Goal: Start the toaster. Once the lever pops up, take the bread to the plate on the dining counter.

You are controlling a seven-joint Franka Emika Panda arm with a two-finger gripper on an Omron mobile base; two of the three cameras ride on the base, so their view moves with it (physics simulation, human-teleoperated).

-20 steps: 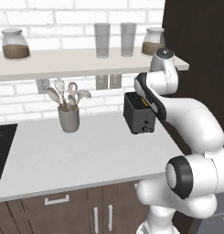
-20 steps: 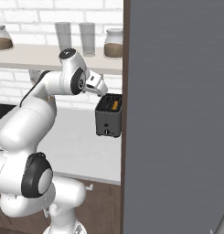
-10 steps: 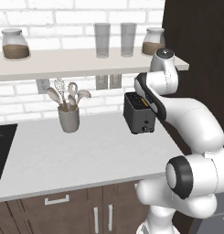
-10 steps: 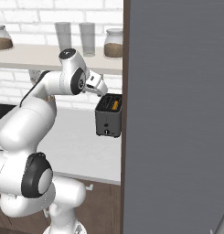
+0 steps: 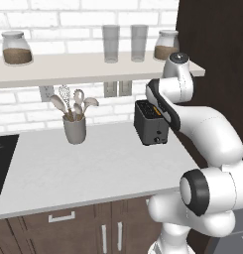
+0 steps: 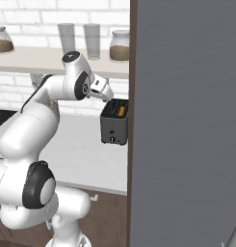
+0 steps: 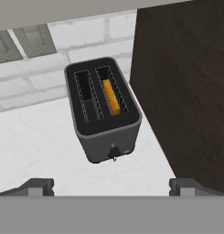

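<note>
Beside the dark cabinet wall, on the white desk (image 5: 88, 168), stands the black toaster (image 7: 104, 109), two slots on top, with the bread (image 7: 111, 97) sunk in one slot, its orange-brown edge showing; above it hangs the tool (image 7: 111, 186), jaws spread wide, holding nothing

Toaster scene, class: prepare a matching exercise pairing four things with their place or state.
Things:
1. toaster
2. bread
3. utensil cup
4. end effector

Places or states:
A. holds spoons, left of the toaster
B. open, above the toaster
C. on the white worktop beside the dark cabinet
D. standing in one toaster slot

Pairs: 1-C, 2-D, 3-A, 4-B
</note>
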